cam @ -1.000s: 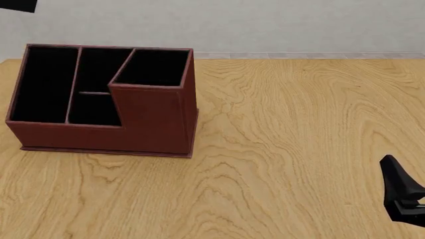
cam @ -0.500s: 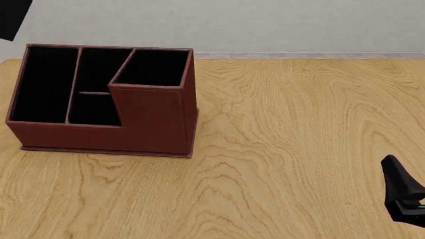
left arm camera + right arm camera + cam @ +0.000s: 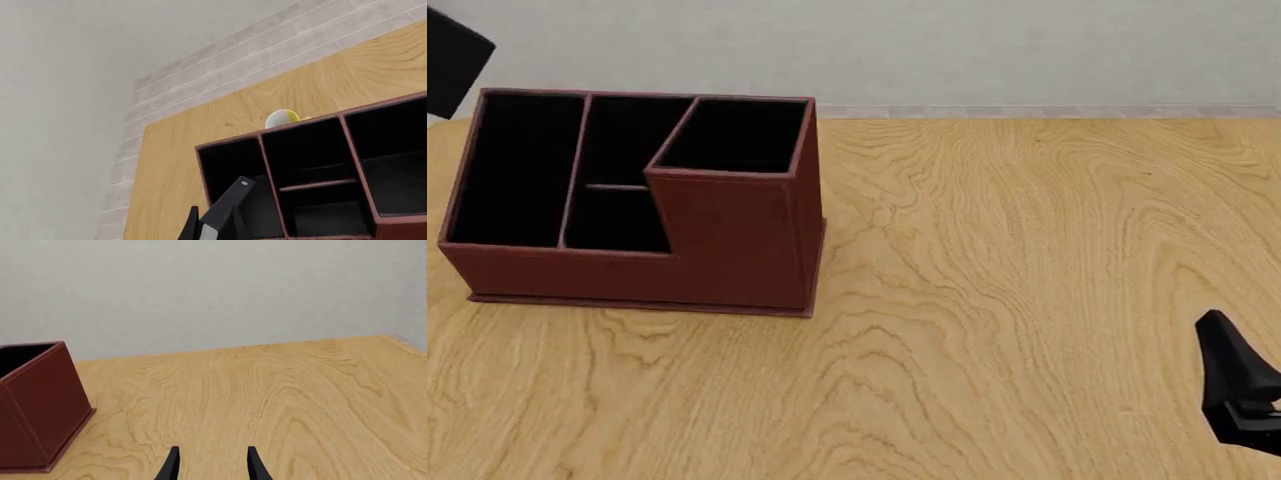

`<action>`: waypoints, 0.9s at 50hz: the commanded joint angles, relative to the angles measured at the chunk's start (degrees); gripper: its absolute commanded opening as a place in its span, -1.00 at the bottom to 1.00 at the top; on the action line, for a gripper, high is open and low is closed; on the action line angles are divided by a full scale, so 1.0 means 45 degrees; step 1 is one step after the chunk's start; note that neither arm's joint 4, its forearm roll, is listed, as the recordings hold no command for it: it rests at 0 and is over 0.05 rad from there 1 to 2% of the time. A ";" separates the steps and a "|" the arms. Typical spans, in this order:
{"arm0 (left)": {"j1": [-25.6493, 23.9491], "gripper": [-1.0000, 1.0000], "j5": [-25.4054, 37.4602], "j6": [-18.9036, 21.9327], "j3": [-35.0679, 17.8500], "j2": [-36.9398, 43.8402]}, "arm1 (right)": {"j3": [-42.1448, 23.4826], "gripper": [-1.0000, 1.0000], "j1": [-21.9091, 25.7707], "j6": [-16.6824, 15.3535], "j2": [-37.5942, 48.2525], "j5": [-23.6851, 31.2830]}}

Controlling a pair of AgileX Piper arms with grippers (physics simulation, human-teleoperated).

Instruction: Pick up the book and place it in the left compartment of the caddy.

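The reddish-brown caddy [image 3: 734,240] stands at the table's far left, its left compartment [image 3: 514,170] a long black slot. In the left wrist view my left gripper [image 3: 215,210] hangs above that left compartment [image 3: 227,165] of the caddy [image 3: 263,150]. Its fingers are close together on a pale-edged sliver that I take for the book [image 3: 208,233]. A black shape [image 3: 457,65] at the front view's top left edge hovers over the caddy's left end. My right gripper [image 3: 213,467] is open and holds nothing, low at the near right [image 3: 1234,395], far from the caddy [image 3: 40,400].
A small yellow-and-white cup-like object [image 3: 283,118] sits on the table just behind the caddy. A pale wall runs along the table's far edge. Bare wood stretches from the caddy to the right gripper.
The black shape at the front view's top left has come down lower, toward the caddy's left end. The right gripper has barely shifted.
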 commanded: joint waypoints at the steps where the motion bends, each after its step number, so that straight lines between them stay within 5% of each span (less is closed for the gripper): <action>1: 0.0025 -1.00 0.0494 0.0161 -0.0583 0.0352 | -0.0004 1.00 -0.0038 0.0061 -0.0084 0.0059; 30: 0.0858 -1.00 0.0191 0.1692 -0.0644 0.1801 | 0.0000 1.00 -0.0131 0.0244 -0.0246 0.0154; 45: 0.0736 -1.00 -0.0335 0.2752 0.0276 0.2065 | -0.0006 1.00 -0.0170 0.0281 -0.0166 0.0078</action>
